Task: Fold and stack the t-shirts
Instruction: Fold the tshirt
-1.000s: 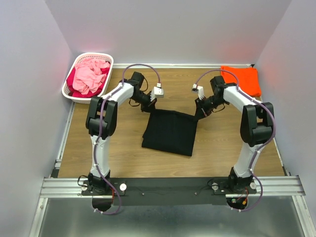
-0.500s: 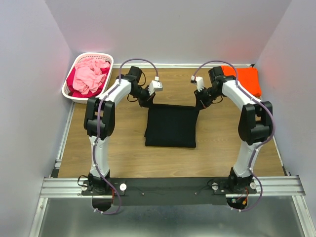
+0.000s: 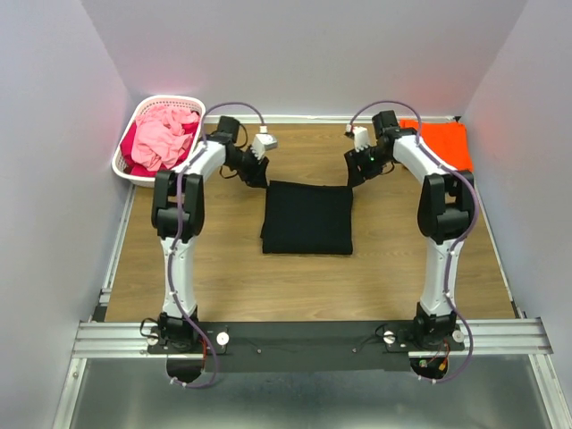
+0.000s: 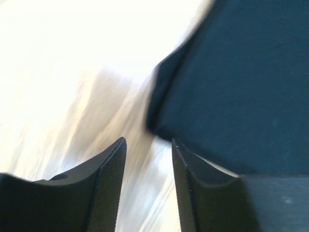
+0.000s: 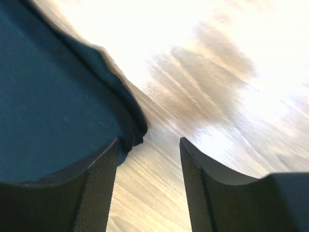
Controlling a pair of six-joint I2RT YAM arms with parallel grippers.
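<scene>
Fixed high above the near edge, the top camera looks down and away over the whole light-brown wooden surface (image 3: 223, 277). Each wrist camera hangs very close above that surface, peering between the dark fingers of the left gripper (image 4: 147, 145) and the right gripper (image 5: 149, 145). All three views share the folded black cloth t-shirt (image 3: 307, 217); each wrist view catches only one of its corners.

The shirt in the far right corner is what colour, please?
The shirt is bright orange; top view.

Both arms far forward; left pincer (image 4: 148, 147), right pincer (image 5: 149, 145) agape, empty.
</scene>
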